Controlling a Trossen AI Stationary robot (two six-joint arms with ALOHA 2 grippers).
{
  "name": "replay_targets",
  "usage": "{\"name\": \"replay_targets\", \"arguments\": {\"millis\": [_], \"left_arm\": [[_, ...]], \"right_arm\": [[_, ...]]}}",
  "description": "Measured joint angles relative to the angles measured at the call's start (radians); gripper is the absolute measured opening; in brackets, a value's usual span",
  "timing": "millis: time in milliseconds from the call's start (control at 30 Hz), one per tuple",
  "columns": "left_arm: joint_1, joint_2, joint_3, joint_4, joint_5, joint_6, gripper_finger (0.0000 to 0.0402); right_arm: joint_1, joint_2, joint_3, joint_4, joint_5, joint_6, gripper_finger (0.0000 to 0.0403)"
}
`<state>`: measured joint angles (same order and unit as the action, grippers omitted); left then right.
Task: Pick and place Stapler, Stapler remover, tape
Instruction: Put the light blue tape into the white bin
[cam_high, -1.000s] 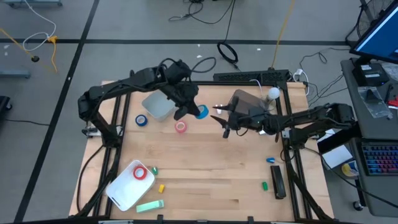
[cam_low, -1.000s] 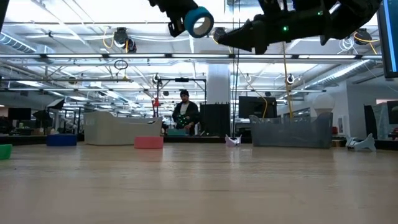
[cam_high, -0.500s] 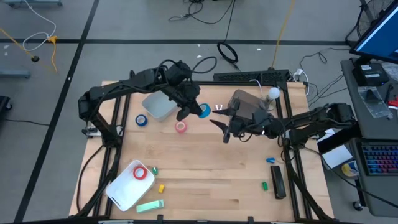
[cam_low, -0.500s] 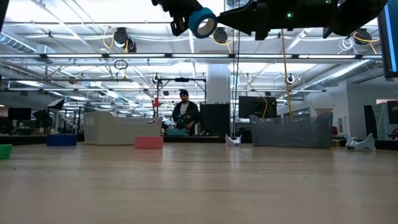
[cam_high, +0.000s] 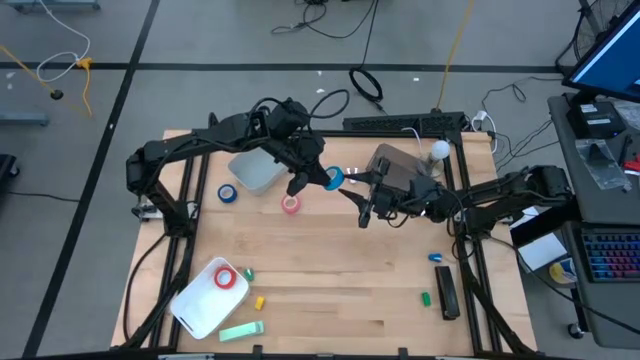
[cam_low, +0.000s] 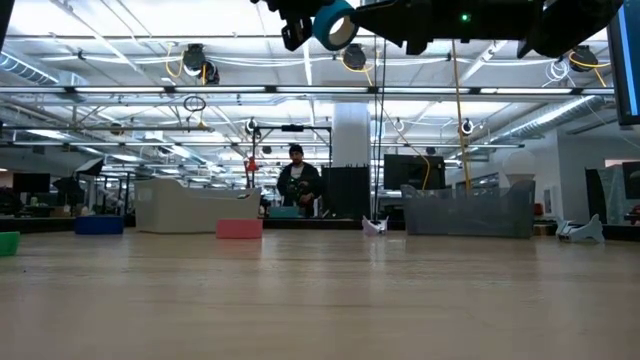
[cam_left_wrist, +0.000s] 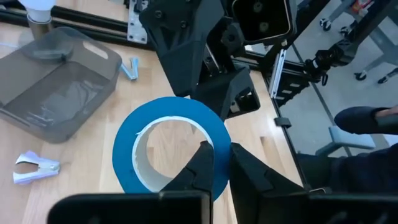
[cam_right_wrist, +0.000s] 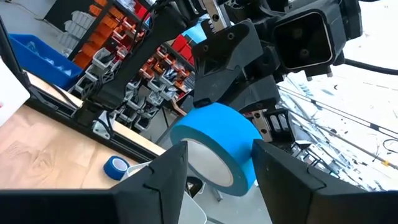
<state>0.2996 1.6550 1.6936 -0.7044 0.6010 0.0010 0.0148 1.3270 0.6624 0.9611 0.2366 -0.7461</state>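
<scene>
left gripper (cam_high: 312, 177): fingers clamped on blue tape (cam_high: 331, 179), one inside the ring, one outside; held in the air over the table (cam_high: 330, 270) mid-back
right gripper (cam_high: 352, 188): fingers spread wide either side of that roll, not touching
grey bin (cam_high: 403, 171): back right; contents unclear
clear bin (cam_high: 256, 171): back left, looks empty
white tray (cam_high: 205, 297): front left, red tape (cam_high: 224, 278) in it
other tape: blue roll (cam_high: 228, 193) left of the clear bin, pink-red roll (cam_high: 290, 204) below the grippers
staple remover (cam_left_wrist: 36, 168): on the wood beside the grey bin
stapler (cam_high: 446, 292): front right edge
writing: none readable
</scene>
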Motion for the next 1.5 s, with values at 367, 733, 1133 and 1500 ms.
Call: {"name": "replay_targets", "arguments": {"millis": [367, 733, 1133, 1500], "left_arm": [[-0.043, 0.0, 0.0, 0.027, -0.008, -0.006, 0.0027], [-0.061, 0.0, 0.0, 0.064, 0.009, -0.023, 0.003], [-0.076, 0.009, 0.001, 0.067, 0.0, -0.022, 0.0034], [-0.07, 0.016, 0.001, 0.063, 0.0, -0.01, 0.0034]], "right_arm": [[0.001, 0.0, 0.0, 0.037, 0.001, -0.033, 0.0171], [-0.002, 0.001, 0.0, 0.037, 0.082, -0.058, 0.0171], [-0.001, 0.002, -0.001, 0.085, 0.073, -0.063, 0.0144], [0.004, 0.002, -0.002, 0.083, 0.053, -0.028, 0.0061]]}}
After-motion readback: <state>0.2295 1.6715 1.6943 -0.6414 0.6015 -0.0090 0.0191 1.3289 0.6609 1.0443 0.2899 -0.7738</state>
